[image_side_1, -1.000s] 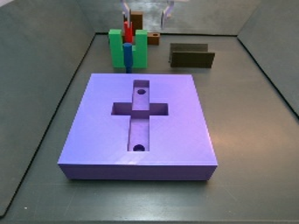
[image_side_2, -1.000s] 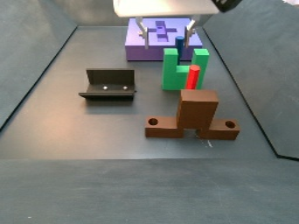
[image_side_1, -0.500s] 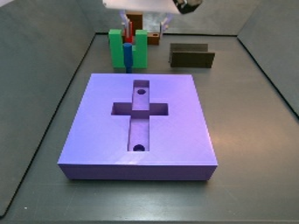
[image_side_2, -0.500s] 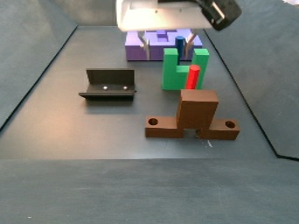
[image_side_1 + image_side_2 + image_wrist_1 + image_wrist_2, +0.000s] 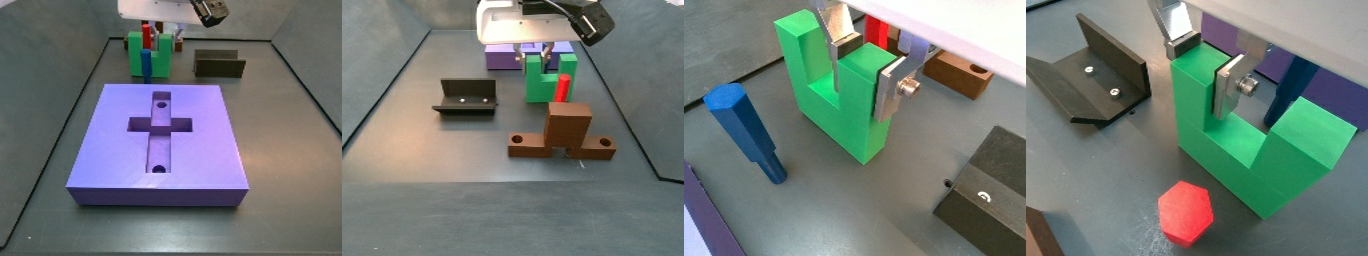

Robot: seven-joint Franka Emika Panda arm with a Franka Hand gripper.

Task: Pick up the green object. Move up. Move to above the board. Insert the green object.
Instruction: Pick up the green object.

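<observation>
Green object (image 5: 842,95) stands upright on the grey bench (image 5: 462,150), well behind the purple board (image 5: 160,140). We see the gripper (image 5: 866,68) lowered over it, its fingers (image 5: 1231,85) straddling one upright arm, closed against both sides and clamping it. We judge the pick-up underway; next, lift.

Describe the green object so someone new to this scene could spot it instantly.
Past the far end of the large flat purple slab, under the arm's gripper, stands a bright green blocky piece. Unlike the thin blue peg and red peg beside it, it is U-shaped, notched on top.
</observation>
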